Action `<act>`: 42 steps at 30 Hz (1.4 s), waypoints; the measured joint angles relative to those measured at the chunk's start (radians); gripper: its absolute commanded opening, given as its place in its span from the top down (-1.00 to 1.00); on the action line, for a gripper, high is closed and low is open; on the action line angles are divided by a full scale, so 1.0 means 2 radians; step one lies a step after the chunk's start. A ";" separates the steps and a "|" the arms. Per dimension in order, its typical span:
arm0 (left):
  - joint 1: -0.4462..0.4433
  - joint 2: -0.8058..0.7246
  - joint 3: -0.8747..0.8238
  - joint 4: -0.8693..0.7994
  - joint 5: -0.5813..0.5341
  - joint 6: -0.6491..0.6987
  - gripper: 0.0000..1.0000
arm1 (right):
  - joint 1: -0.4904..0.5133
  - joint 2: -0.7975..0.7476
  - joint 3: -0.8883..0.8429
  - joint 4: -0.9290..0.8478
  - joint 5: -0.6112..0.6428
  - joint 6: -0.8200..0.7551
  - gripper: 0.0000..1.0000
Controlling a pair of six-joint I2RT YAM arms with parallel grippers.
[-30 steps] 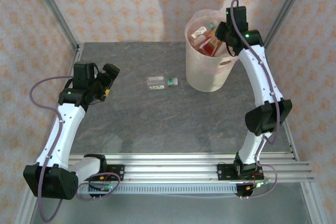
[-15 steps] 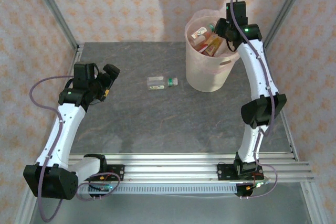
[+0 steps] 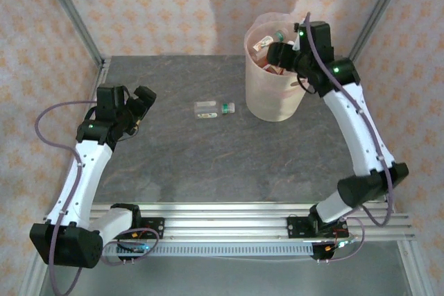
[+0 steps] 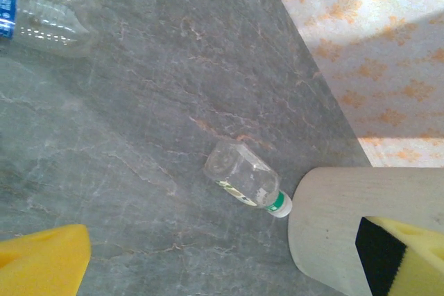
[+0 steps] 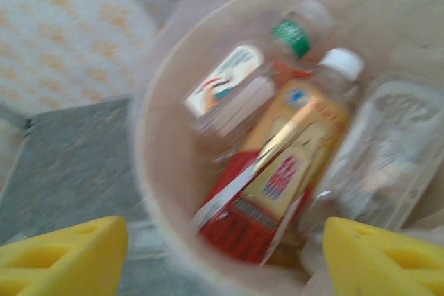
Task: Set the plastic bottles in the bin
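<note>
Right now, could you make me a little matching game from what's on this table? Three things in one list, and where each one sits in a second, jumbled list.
Things:
A. bin
B. green-capped bottle
C. orange-labelled bottle

Places:
1. lying inside the bin
2. standing upright on the table
3. lying on its side on the table, cap end towards the bin

Pairs: A-2; B-3; C-1
</note>
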 measured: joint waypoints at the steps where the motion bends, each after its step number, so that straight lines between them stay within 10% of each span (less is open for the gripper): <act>1: 0.000 -0.002 -0.003 -0.001 -0.005 0.000 -1.00 | 0.016 -0.013 -0.011 0.004 0.001 -0.006 -0.74; 9: 0.000 -0.018 -0.019 -0.012 -0.035 -0.002 -1.00 | 0.132 -0.024 -0.051 0.025 0.002 -0.065 -0.98; 17: 0.000 -0.065 -0.036 -0.037 -0.099 -0.023 -1.00 | 0.200 0.124 -0.007 0.004 0.010 -0.150 -0.98; 42: 0.000 -0.086 -0.061 -0.042 -0.136 -0.039 -1.00 | 0.198 0.426 0.204 -0.053 0.012 -0.367 -0.98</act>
